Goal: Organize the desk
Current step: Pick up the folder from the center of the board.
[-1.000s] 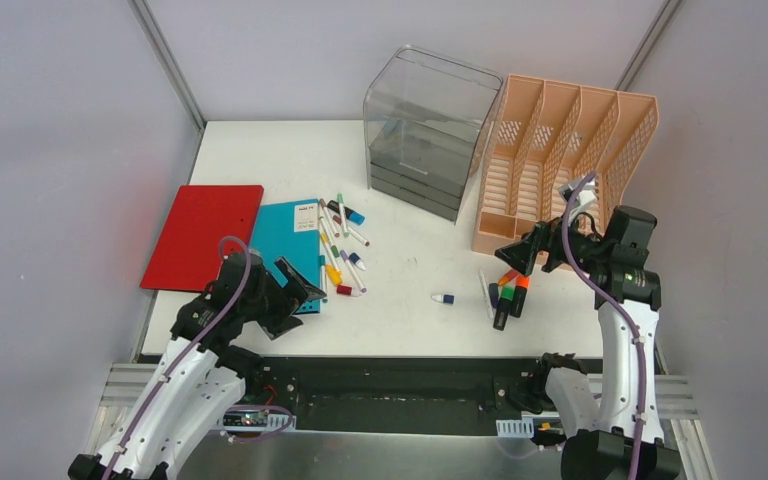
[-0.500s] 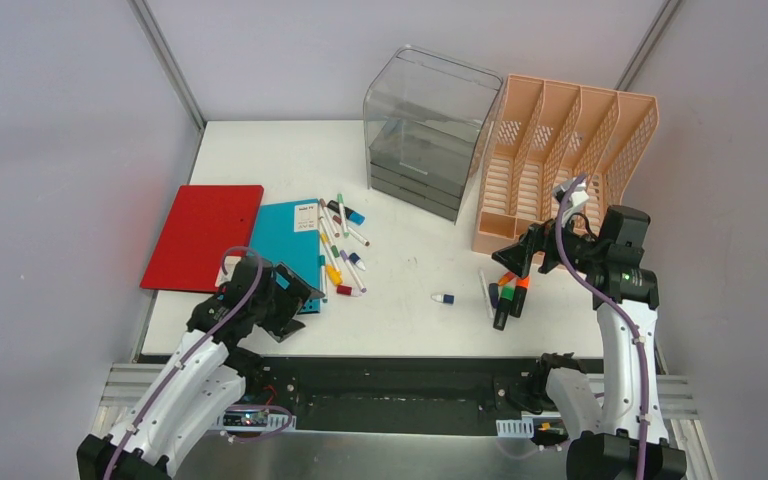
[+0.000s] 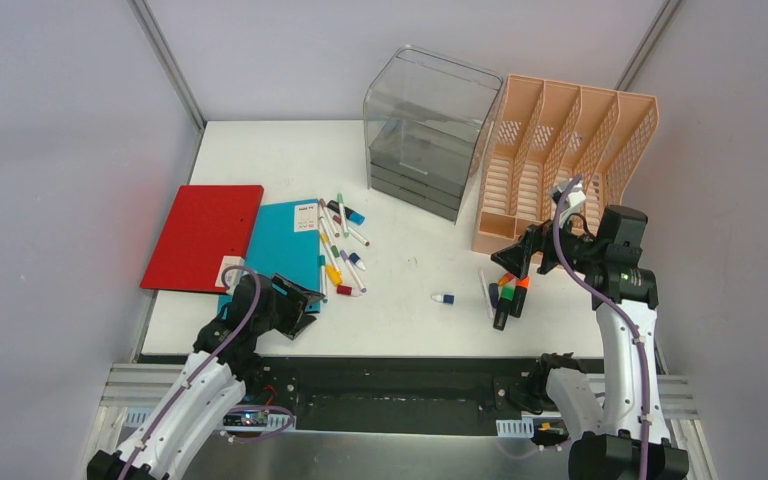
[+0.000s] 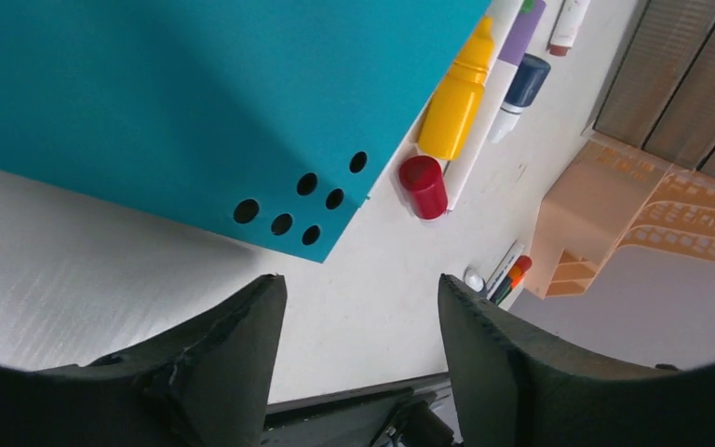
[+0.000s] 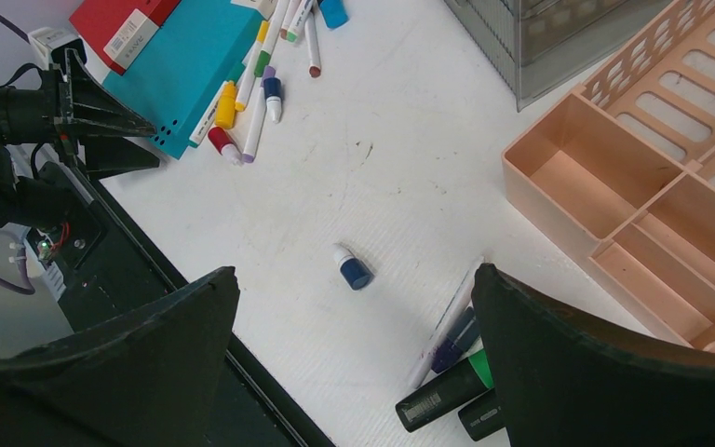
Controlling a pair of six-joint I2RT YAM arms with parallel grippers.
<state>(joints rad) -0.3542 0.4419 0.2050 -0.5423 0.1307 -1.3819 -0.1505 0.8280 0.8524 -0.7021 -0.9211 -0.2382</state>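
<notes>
Left fingers (image 4: 228, 358) narrower (nearer the front edge too)

Light: bright, even, diffuse, from above.
Table (image 3: 410, 290): white, nearly washed out in the top view; faint streaky sheen in the left wrist view.
Shadows: soft; grey shade on the table just beside the teal notebook (image 4: 149, 93).
Focus: left hand (image 4: 361, 293) and right hand (image 5: 354, 275) dark, soft-edged, close to the lens; table beyond them sharp.
Clear drawer unit (image 3: 425, 120): pale reflections.
</notes>
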